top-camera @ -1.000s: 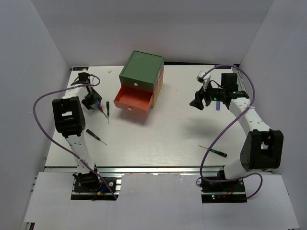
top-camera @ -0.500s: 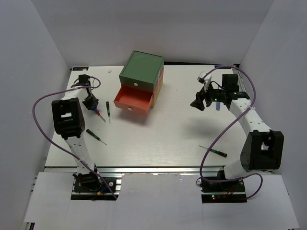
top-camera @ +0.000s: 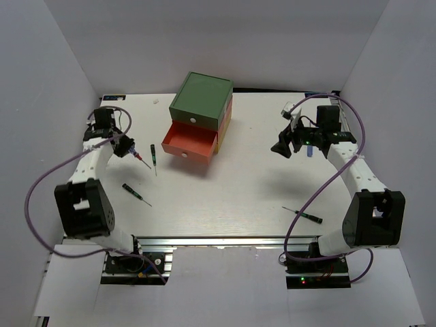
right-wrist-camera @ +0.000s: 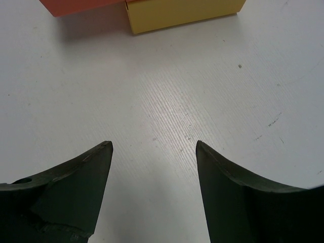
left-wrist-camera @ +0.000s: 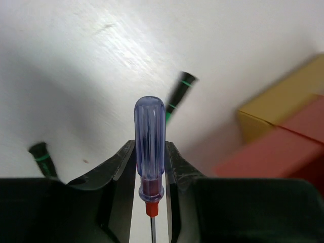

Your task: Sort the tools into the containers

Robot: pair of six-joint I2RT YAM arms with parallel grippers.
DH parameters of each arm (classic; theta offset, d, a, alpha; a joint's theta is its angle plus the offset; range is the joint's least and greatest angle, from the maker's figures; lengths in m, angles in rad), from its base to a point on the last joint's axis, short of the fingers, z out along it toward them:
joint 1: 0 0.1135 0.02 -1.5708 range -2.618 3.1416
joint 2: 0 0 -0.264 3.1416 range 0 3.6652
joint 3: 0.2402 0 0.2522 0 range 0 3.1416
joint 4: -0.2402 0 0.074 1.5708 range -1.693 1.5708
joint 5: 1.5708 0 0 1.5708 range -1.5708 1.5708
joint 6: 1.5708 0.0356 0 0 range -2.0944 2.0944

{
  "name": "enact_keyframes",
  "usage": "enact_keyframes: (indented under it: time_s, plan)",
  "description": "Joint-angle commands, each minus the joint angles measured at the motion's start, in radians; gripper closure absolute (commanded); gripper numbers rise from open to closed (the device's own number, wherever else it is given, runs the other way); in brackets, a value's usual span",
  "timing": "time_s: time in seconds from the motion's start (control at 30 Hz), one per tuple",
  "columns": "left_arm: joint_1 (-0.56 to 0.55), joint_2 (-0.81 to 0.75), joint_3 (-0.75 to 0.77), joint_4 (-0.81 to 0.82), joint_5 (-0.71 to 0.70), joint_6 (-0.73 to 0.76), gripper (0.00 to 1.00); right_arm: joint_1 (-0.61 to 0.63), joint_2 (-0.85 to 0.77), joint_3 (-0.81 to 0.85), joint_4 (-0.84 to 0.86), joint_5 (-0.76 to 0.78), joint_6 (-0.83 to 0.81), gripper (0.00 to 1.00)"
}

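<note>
**Blue-and-red screwdriver in hand, orange drawer next**

The chest stands mid-surface with its orange drawer pulled out. My left hand is clamped on the handle of the blue-and-red screwdriver, left of the chest. I'd lift clear, hold the shaft level and release low over that drawer. My right hand hangs with fingers apart, holding nothing.

White walls box in the white surface. Two black green-banded screwdrivers lie near my left hand, a third toward the right arm's base.
</note>
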Motion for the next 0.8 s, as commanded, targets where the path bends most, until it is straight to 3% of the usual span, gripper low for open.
enact_keyframes:
  time_s: [0.0,0.1,0.3,0.53,0.77]
  plan:
    - [0.001,-0.175,-0.064,0.063,0.166,-0.111,1.0,-0.008,-0.029,-0.008,-0.009,-0.019,-0.011,0.27]
    - [-0.006,-0.257,-0.107,0.089,0.28,-0.167,1.0,-0.008,-0.026,-0.01,-0.009,-0.017,-0.008,0.27]
    - [-0.089,-0.341,-0.112,0.105,0.342,-0.281,1.0,-0.008,-0.021,-0.008,0.011,-0.02,0.016,0.27]
    - [-0.293,-0.294,-0.046,0.137,0.279,-0.367,1.0,-0.008,-0.03,-0.018,0.01,-0.017,0.019,0.27]
    - [-0.402,-0.193,-0.003,0.183,0.156,-0.448,0.99,-0.01,-0.042,-0.018,-0.006,-0.008,0.018,0.27]
